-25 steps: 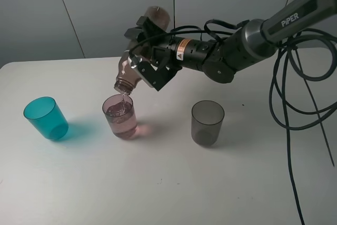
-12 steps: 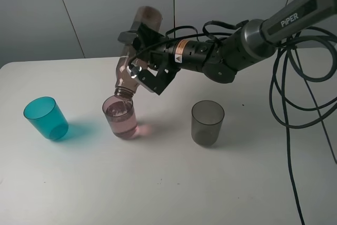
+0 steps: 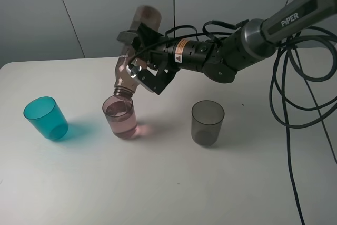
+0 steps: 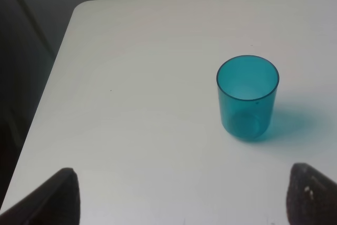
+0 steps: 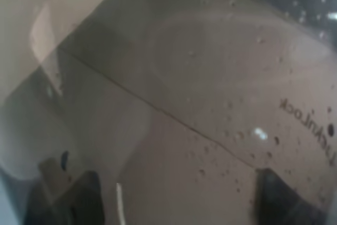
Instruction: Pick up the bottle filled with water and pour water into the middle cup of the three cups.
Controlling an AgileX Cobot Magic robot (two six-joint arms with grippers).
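The right gripper (image 3: 138, 59) is clamped around the bottle (image 3: 125, 72), holding it tipped steeply neck-down with its open mouth just above the rim of the middle cup (image 3: 120, 117). That cup stands on the white table (image 3: 158, 183) with liquid in it, between the teal cup (image 3: 46, 118) and the grey cup (image 3: 207, 123). The right wrist view shows only the bottle's wet wall, too blurred to tell whether water runs, and the left gripper (image 4: 188, 199) hangs empty near the teal cup, its 2 fingertips wide apart.
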